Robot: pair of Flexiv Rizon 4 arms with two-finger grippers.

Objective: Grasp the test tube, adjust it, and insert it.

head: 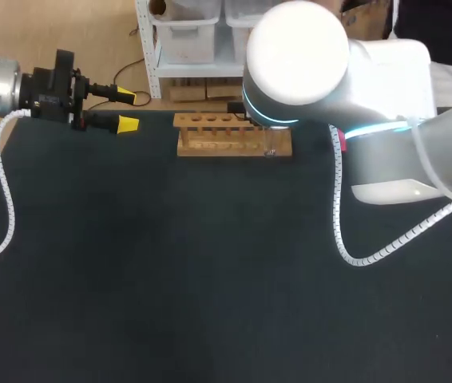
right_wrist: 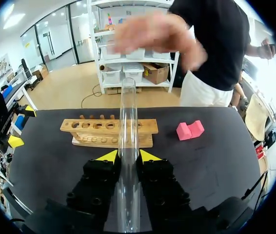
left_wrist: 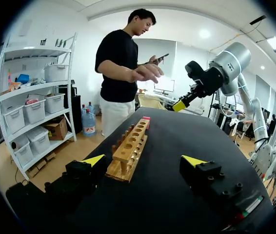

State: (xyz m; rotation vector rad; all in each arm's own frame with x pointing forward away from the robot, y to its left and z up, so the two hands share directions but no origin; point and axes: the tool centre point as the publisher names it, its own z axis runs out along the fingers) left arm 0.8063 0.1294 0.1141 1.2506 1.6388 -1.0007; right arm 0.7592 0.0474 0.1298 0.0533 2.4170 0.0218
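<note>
A clear glass test tube (right_wrist: 128, 112) runs straight out between my right gripper's (right_wrist: 128, 157) yellow tips, which press it from both sides, so that gripper is shut on it. The tube's far end points over the wooden rack (right_wrist: 108, 127), a long block with a row of holes. In the head view the rack (head: 234, 136) lies at the table's far middle, and my right arm's big joint hides its own gripper. My left gripper (head: 128, 112) hangs open and empty left of the rack. From the left wrist view the rack (left_wrist: 130, 151) lies ahead between the spread fingertips (left_wrist: 94, 160).
A pink block (right_wrist: 190, 130) lies on the black mat to the right of the rack. A person stands at the table's far edge with a hand (right_wrist: 157, 34) held out near the tube's far end. A white cable (head: 338, 215) hangs from my right arm.
</note>
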